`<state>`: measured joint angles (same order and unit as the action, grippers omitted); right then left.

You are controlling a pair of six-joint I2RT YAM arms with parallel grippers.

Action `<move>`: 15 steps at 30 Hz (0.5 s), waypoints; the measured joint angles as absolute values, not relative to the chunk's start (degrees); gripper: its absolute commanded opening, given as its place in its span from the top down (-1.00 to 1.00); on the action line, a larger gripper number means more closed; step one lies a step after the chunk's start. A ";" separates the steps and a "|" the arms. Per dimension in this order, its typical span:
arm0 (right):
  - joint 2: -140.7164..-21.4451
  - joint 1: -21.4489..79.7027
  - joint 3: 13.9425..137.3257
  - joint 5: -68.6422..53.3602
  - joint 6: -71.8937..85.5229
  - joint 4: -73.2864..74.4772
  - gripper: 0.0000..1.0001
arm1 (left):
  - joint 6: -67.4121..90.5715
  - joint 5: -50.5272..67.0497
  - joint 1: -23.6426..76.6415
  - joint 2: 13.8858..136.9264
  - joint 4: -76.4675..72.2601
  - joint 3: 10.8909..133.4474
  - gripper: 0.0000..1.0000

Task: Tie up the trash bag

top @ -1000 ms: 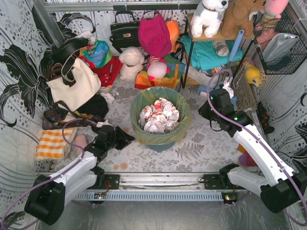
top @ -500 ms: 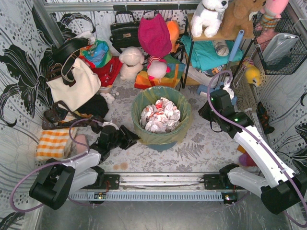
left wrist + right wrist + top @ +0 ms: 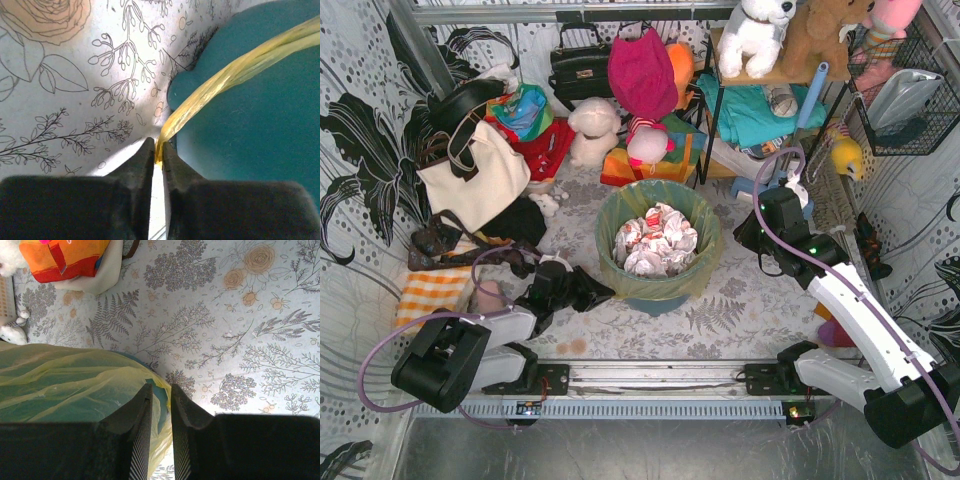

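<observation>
The trash bag (image 3: 620, 205) lines the round teal bin (image 3: 655, 302) at the middle of the floor, with crumpled white-and-red paper (image 3: 655, 240) inside. My left gripper (image 3: 603, 293) is at the bin's lower-left side. In the left wrist view my left gripper (image 3: 160, 149) is shut on a twisted strip of the bag (image 3: 225, 75), stretched away from the bin (image 3: 260, 140). My right gripper (image 3: 740, 232) is at the bin's right side. In the right wrist view my right gripper (image 3: 161, 390) stands nearly shut over the bag's draped edge (image 3: 75, 390). I cannot tell whether it pinches plastic.
A cream tote bag (image 3: 480, 175) and an orange striped cloth (image 3: 430, 295) lie to the left. Soft toys and a red bag (image 3: 640, 75) stand behind the bin. A shelf (image 3: 760, 100) and a wire basket (image 3: 910, 90) are at the back right.
My left gripper has moved right up to the bin's lower-left side, and the left arm has reached forward. The right arm has not moved.
</observation>
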<state>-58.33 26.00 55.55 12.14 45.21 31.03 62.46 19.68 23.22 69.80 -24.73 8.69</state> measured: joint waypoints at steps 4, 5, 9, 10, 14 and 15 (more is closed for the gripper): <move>-58.33 26.00 55.48 11.92 45.19 31.00 0.58 | 61.17 18.17 23.22 69.38 -22.59 9.67 1.00; -58.33 26.00 55.48 11.92 45.19 31.03 0.58 | 60.82 17.65 23.22 69.08 -21.80 9.98 1.00; -58.33 26.00 55.48 11.86 45.19 31.03 0.58 | 58.92 13.85 23.27 65.69 -14.96 12.05 1.00; -58.33 26.00 55.48 11.70 45.19 31.00 0.58 | 58.39 12.27 23.29 64.03 -12.10 12.73 1.00; -58.33 26.00 55.48 11.49 45.21 30.83 0.59 | 58.22 4.45 23.33 55.55 0.51 15.42 1.00; -58.35 26.00 55.46 11.44 45.21 30.74 0.58 | 58.43 2.70 23.35 53.67 3.05 15.73 1.00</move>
